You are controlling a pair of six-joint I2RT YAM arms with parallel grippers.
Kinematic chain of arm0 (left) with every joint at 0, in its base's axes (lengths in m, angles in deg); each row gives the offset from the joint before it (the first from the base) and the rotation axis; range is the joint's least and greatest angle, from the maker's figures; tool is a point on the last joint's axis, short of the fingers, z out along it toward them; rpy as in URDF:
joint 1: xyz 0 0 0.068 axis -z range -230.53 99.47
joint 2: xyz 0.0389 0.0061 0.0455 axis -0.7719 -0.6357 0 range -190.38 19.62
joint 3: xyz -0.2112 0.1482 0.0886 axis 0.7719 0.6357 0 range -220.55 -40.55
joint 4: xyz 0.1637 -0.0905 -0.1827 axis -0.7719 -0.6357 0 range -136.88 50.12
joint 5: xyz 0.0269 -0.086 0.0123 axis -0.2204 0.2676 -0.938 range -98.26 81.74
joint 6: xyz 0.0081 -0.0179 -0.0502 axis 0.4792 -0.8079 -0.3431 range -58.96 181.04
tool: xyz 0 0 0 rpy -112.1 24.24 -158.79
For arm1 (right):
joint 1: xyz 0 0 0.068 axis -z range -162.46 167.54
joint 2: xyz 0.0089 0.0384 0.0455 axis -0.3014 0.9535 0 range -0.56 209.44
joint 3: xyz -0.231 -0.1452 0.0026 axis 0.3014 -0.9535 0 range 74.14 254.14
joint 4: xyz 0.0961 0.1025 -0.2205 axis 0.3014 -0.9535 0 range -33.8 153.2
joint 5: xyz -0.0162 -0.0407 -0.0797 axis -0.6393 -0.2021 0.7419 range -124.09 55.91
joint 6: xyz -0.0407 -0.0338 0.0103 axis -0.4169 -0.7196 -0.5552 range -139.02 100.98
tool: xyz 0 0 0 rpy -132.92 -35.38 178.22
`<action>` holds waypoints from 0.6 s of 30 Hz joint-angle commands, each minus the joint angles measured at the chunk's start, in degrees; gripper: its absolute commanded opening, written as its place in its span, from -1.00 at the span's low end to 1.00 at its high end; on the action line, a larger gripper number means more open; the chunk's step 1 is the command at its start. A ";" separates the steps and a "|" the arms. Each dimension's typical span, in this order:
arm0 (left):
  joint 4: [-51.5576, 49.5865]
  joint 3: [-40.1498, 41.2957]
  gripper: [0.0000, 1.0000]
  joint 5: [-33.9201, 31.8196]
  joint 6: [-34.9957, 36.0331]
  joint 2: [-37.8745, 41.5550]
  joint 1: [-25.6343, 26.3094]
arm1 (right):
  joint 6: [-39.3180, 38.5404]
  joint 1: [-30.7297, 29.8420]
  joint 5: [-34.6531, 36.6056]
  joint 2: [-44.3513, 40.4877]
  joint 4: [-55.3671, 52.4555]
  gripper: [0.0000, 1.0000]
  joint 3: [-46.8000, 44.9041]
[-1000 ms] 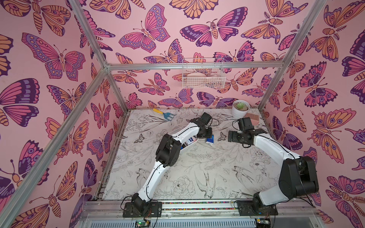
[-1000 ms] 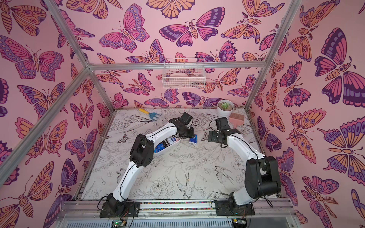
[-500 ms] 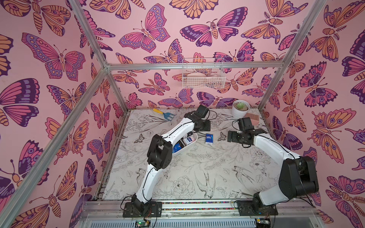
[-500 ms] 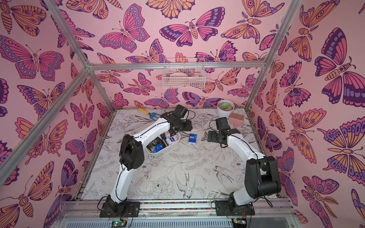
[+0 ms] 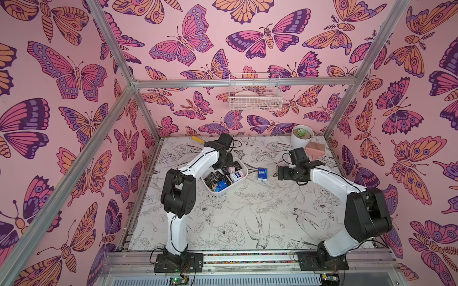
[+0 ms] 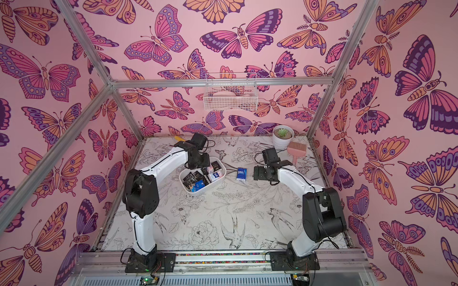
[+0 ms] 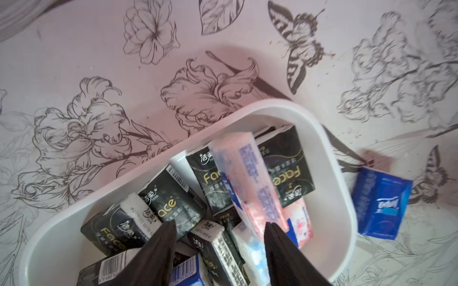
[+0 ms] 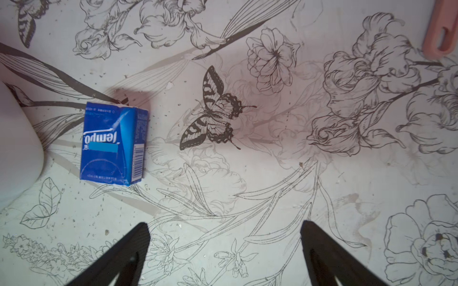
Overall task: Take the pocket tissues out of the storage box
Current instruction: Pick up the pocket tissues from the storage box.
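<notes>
The storage box [image 5: 218, 194], a shallow white tray, lies left of the table's middle with several pocket tissues [image 5: 224, 179] in it, mostly black. In the left wrist view its rim [image 7: 247, 109] curves around black packets and a pink-and-white packet [image 7: 252, 183] standing on edge. My left gripper [image 7: 219, 230] hangs open just over these packets, gripping none; in both top views it is over the box's far end [image 6: 198, 161]. One blue packet [image 5: 262, 174] [image 8: 111, 146] lies on the table right of the box. My right gripper [image 8: 224, 232] [image 5: 280, 172] is open and empty, right of that packet.
A white plant pot [image 5: 301, 136] and a pink brush [image 5: 315, 151] stand at the back right, just behind the right arm. A yellow-handled tool [image 5: 198, 139] lies at the back left. A white wire basket [image 5: 255, 95] hangs on the back wall.
My left gripper has drawn back from the blue packet on the table to over the box, and its jaws have widened. The packet stays on the table. The right arm has moved a little to the left.
</notes>
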 commanded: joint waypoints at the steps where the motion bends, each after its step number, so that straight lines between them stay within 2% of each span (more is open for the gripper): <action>1: -0.78 -1.57 0.26 0.30 -0.86 -1.96 1.21 | 0.33 -0.75 -0.24 0.74 0.13 0.98 2.25; 13: -0.87 -5.90 0.26 -0.36 -4.36 -7.64 1.50 | -0.04 -0.97 -0.27 0.15 0.13 0.99 0.84; 18: -0.83 -5.98 0.06 1.38 -4.97 -9.01 0.16 | -0.12 -0.93 -0.59 -0.09 0.30 0.98 0.44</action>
